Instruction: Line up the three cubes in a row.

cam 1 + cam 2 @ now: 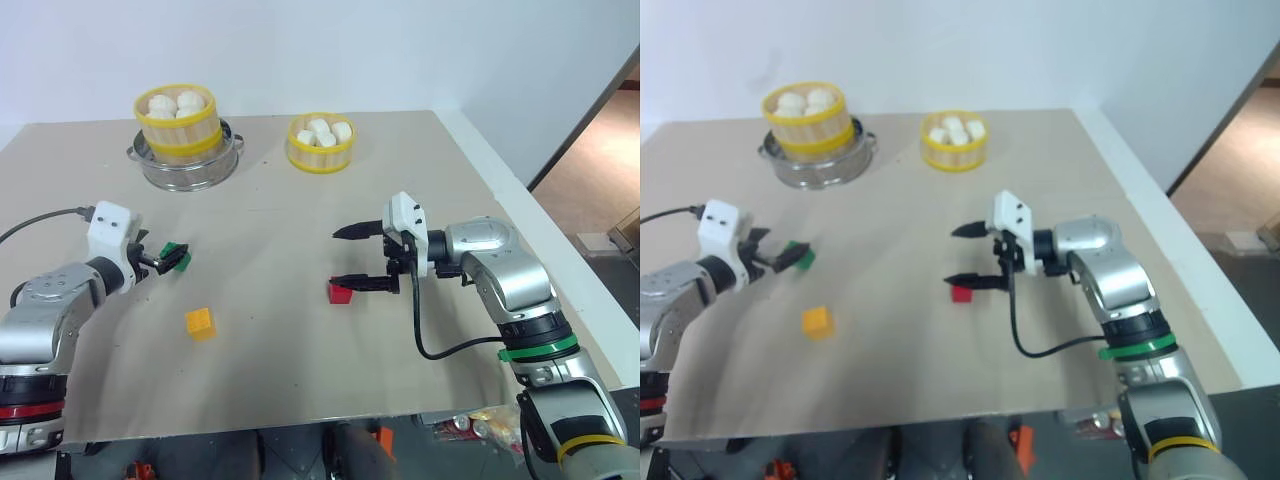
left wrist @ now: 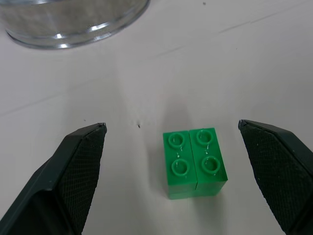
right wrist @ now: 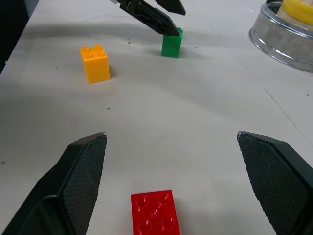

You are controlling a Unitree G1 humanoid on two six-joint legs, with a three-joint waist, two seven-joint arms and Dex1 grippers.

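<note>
Black fingers of our left claw (image 1: 165, 262) are spread wide at centre left of the head view, with the green cube (image 1: 178, 258) sitting on the table (image 1: 300, 370) between their tips, untouched on either side in the wrist view. Our right claw (image 1: 352, 257) reaches in from the right of the frame, also spread wide and holding nothing; the red cube (image 1: 341, 293) rests on the table by its lower finger. Further out, the yellow-orange cube (image 1: 200, 323) stands alone at lower left, apart from both claws. Toward the top of the frame, one yellow steamer basket (image 1: 178, 122) of white buns sits in a metal pot (image 1: 187, 165), and a second basket (image 1: 321, 143) stands to its right.
</note>
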